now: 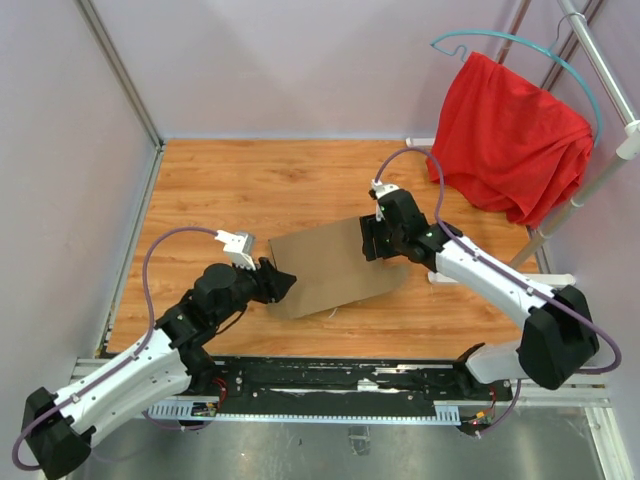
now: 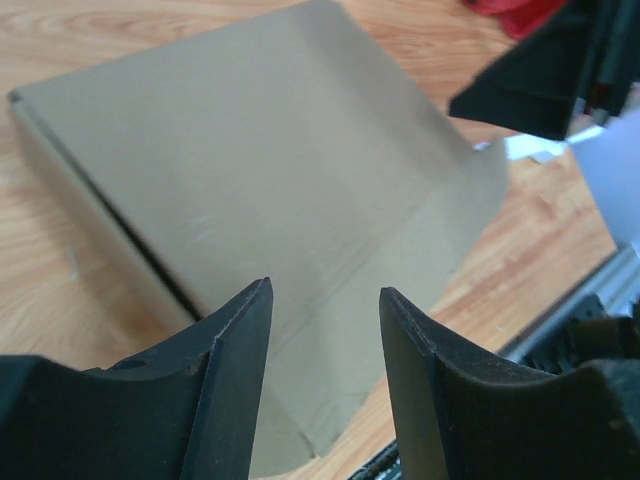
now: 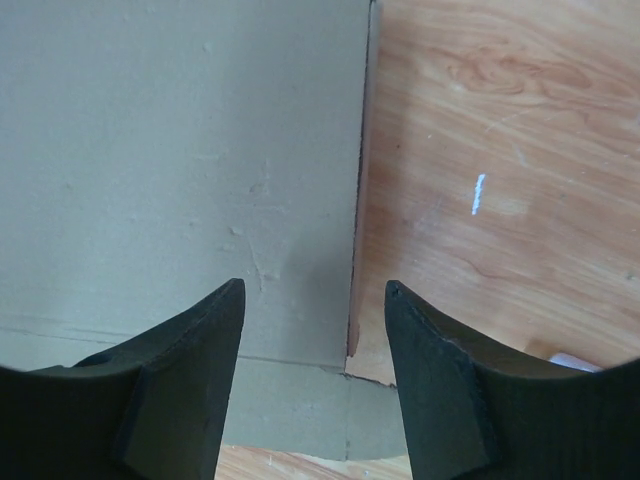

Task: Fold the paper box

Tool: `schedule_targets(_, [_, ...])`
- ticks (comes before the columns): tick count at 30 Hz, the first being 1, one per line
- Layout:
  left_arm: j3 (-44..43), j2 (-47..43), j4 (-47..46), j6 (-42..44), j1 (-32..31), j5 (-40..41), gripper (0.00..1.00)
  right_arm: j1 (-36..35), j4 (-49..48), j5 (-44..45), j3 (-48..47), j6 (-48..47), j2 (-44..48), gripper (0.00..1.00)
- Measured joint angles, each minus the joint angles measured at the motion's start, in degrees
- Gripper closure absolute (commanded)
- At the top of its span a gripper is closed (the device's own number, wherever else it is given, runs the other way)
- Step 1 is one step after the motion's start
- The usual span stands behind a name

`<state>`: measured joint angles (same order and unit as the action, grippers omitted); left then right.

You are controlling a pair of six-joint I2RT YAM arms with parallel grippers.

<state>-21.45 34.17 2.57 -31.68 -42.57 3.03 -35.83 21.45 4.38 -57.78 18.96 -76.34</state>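
Left wrist view: the left fingers (image 2: pixel 235 370) are held apart with nothing between them, aimed at the near end of the paper box (image 2: pixel 270 150). In the right wrist view the right fingers (image 3: pixel 195 370) are likewise apart and empty. The box's straight side edge runs up the frame between their tips, and a crease line and a short flap are seen just below. Whether either pair touches the cardboard cannot be told.

In the top view the box is found mid-frame on the desk (image 1: pixel 250 180), with the left fingers at its lower-left corner and the right fingers over its upper-right edge.

Progress is judged late. The side walls are stood up with the lid panel lying over them, and no tab is seen tucked. A shadowed step along the left edge in the left wrist view shows the lid panel is folded over. Tucking the lid's flap and closing are left.

Bare wood is open toward the top and left of the frame. The box's lower edge sits near the desk front and the black rail (image 1: pixel 330 375), so little room is judged there. The red cloth (image 1: pixel 505 140) at upper right is well apart.
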Motion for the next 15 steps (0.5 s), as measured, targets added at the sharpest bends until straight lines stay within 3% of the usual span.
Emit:
schedule_targets(3, [0.57, 2.23, 1.57, -2.82, 0.00, 4.68, 0.46, 0.09, 0.04, -1.42, 0.00, -0.37, -2.34, 0.31])
schedule_targets(15, [0.66, 16.26, 5.29, -6.14, -0.02, 11.69, 0.47, 2.40, -2.23, -4.46, 0.09, -1.51, -5.31, 0.32])
